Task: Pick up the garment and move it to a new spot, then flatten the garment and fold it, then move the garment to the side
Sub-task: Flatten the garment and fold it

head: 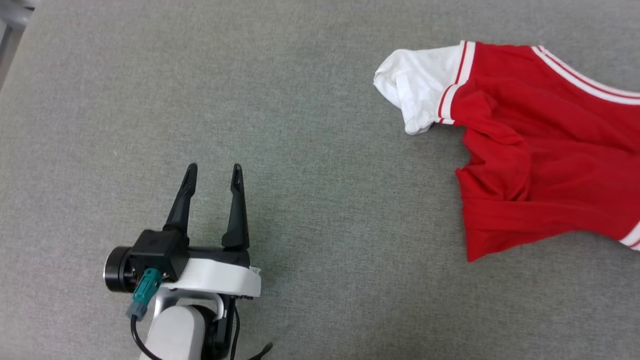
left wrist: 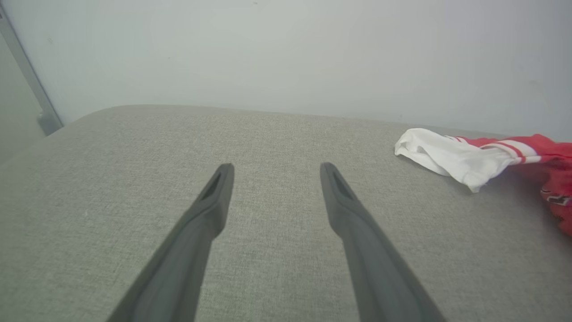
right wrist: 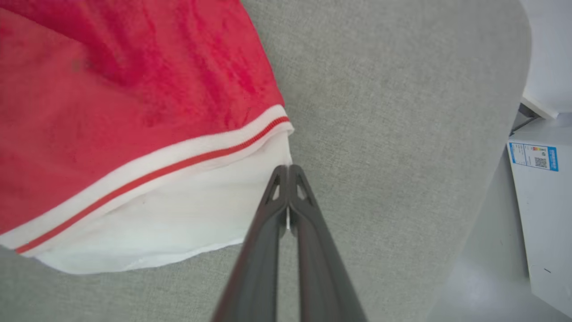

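**Red shirt off to my right, one sleeve at my closed fingers**

A grey woven cushion (head: 320, 250) spreads under both my arms, with a pale wall (left wrist: 286, 53) behind its far edge. Nearest me, at the lower left of the head view, my left gripper (head: 214, 169) hovers over bare fabric with its two dark fingers spread wide and nothing between them. It stands well apart from the garment (head: 540, 150).

My right gripper (right wrist: 289, 169) has its fingers pressed together. Their tips meet right at the edge of a white sleeve (right wrist: 178, 223), just below its red-and-white trim. I cannot tell whether any cloth is caught between them.

Further out, the garment lies rumpled on the cushion's right side and runs off the head view's right edge. Its other white sleeve (head: 415, 85) points toward my left. Past the cushion's rounded end stands a white box (right wrist: 540, 201) with a blue-edged label.
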